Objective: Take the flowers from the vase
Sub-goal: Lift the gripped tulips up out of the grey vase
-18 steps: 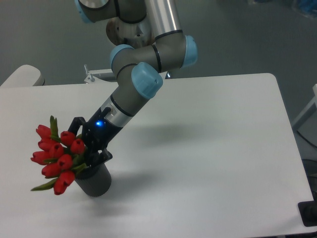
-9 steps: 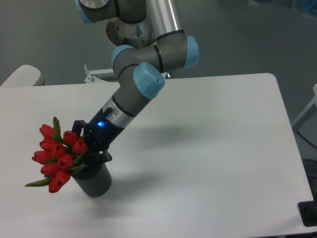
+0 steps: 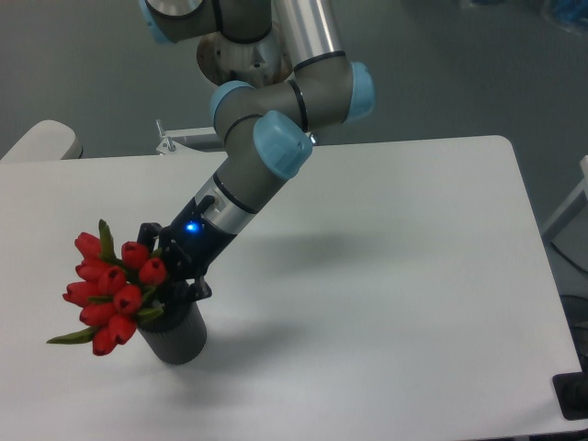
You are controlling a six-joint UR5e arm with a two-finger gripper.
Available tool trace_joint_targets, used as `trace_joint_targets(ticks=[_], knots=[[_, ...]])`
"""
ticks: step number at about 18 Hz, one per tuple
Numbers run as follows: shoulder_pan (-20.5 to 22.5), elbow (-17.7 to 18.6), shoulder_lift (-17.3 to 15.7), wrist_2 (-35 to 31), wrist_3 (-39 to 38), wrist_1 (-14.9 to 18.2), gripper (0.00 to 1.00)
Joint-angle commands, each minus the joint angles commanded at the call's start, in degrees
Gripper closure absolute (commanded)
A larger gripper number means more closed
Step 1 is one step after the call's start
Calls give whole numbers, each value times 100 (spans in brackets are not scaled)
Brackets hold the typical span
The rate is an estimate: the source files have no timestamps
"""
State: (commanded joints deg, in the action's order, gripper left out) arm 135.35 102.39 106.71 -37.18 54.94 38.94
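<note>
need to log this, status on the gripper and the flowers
Gripper down at the vase mouth, at the flower stems; grip not visible. Flowers in the vase, leaning left. Nothing in the way on the table.

A robotics lab or test cell: an industrial arm (image 3: 276, 138) with blue joint caps is mounted behind a plain white table (image 3: 386, 276), standing on a bare grey floor (image 3: 441, 64).
</note>
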Motion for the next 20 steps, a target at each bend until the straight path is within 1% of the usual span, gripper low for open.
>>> trace_joint_targets(ticks=[6,8,10,12,16,20], knots=[[115,-9,-132,150,-457,9,67],[132,-44,-308,211,-572,9,67],[141,-97,-361,272,-834,9,67],[168,-97,-492,325,-1020,9,67],[185,-114,-633,334,-1205,18,67],[203,-369,-642,440,-1512,18,67]])
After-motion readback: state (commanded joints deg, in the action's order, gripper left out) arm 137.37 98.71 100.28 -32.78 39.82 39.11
